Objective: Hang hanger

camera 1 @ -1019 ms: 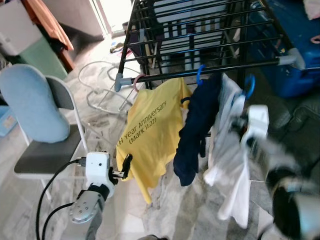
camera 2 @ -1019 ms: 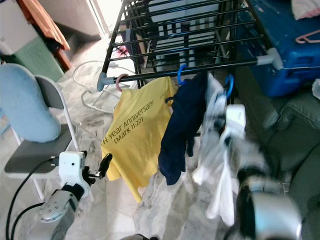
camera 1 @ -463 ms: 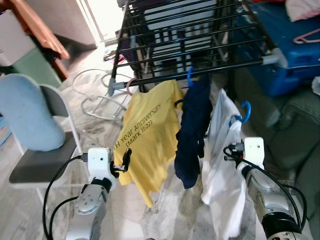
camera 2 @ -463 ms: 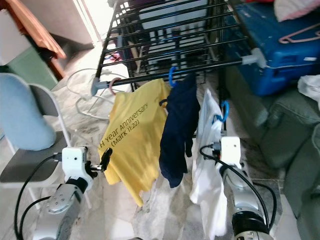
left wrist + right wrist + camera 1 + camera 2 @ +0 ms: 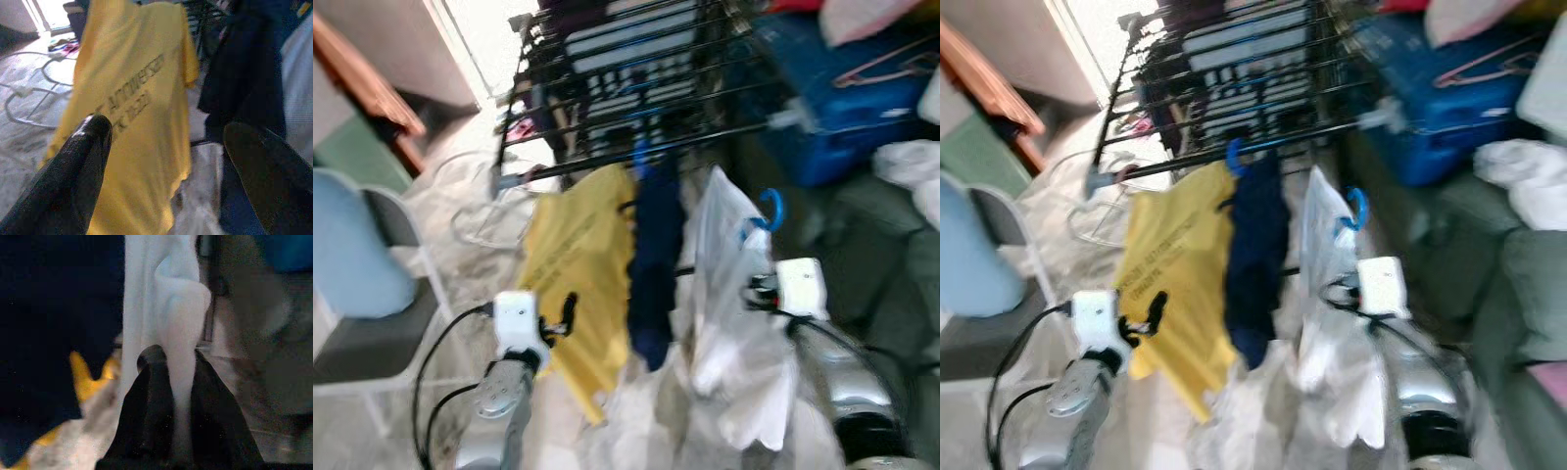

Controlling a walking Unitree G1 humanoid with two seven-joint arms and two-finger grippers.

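A black drying rack stands ahead on the pale marbled floor, and every place below is given from it. Beside it on the robot's right sits a blue case with a pink hanger lying on top. Well to its left stands a chair with a light blue back. From its front rail hang a yellow T-shirt and, just beside that, a dark navy garment on a blue hook. Below the rail's right half a white shirt on a blue hanger is off the rail, its hook free beneath it. The right gripper pinches a fold of that white shirt between its closed fingers. The left gripper, fingers spread apart, hovers empty before the yellow T-shirt.
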